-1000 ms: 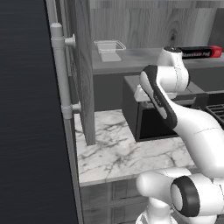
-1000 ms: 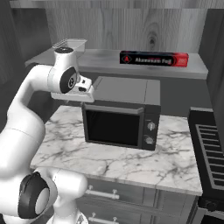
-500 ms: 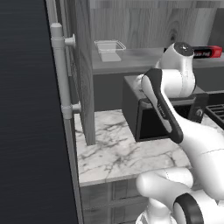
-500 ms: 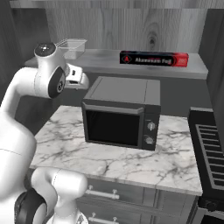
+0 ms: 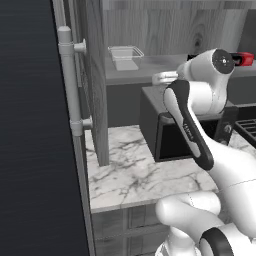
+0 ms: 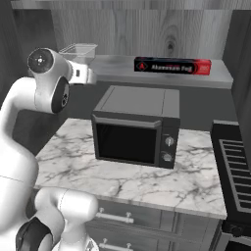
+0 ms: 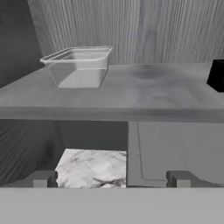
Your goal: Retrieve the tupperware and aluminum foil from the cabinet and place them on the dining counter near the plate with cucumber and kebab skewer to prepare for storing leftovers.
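The gripper point(image 7: 109, 179) stood with its jaws spread wide and nothing between them, raised in front of the open cabinet point(image 5: 95, 75) and pointing toward the shelf point(image 7: 131, 94) inside it. In the hand view its two dark fingertips point(image 7: 40, 179) sat far apart at the bottom, one over the marble counter point(image 7: 92, 168) below, the other over the top of the microwave point(image 7: 175, 148).

The tupperware point(image 7: 78, 66) sat upright on the shelf, beyond the gripper and off to its left, well apart from the fingertips. It rested toward the left end of the shelf, near the back wall. From the right base view the gripper point(image 6: 83, 74) was just in front of the shelf's front edge, near the tupperware point(image 6: 78, 50) but not touching it. From the left base view the tupperware point(image 5: 125, 54) lay on the shelf behind the open cabinet door, with its metal handle point(image 5: 67, 80) at the near left.

The aluminum foil point(image 6: 172, 65) lay lengthwise on the same shelf, well to the right of the gripper, above the microwave point(image 6: 135, 130). One dark end of it point(image 7: 216, 75) showed at the right edge of the hand view.
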### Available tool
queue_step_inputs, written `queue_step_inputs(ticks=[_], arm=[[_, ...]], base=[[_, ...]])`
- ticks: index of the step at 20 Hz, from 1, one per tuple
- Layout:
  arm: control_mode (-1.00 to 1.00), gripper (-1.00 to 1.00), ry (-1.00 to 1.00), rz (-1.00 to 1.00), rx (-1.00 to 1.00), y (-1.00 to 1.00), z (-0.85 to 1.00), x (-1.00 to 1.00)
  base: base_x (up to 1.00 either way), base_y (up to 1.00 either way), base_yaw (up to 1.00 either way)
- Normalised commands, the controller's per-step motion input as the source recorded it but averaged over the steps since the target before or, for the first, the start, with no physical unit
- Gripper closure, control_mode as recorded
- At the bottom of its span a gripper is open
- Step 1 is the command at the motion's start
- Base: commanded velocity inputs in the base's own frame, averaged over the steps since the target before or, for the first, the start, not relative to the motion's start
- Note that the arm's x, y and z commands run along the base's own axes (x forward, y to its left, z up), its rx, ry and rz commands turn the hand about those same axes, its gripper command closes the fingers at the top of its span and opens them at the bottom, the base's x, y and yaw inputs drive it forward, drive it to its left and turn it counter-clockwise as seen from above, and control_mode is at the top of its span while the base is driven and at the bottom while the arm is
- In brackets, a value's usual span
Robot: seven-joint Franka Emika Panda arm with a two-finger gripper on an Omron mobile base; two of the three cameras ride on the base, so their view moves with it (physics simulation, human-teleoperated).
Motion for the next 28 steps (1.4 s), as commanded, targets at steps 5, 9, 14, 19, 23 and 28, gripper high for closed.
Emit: queue_step_inputs(ticks=[5,9,14,19,23,28], arm=[[-1.00,-1.00,-0.19,0.00,0.00,0.04,0.46,0.09],[-1.00,-1.00,-0.03,-0.03,0.00,0.01,0.42,0.15],[-1.00,-1.00,0.00,-0.05,0.00,0.02,0.42,0.26],[-1.00,-1.00,0.00,-0.03,0.00,0.11,0.33,0.30],[-1.00,-1.00,0.00,0.00,0.00,0.15,0.04,0.35],[-1.00,-1.00,0.05,0.00,0.00,0.15,-0.02,0.52]], base=[[0.00,0.00,0.00],[0.00,0.00,0.00],[0.00,0.00,0.00],[0.00,0.00,0.00],[0.00,0.00,0.00],[0.00,0.00,0.00]])
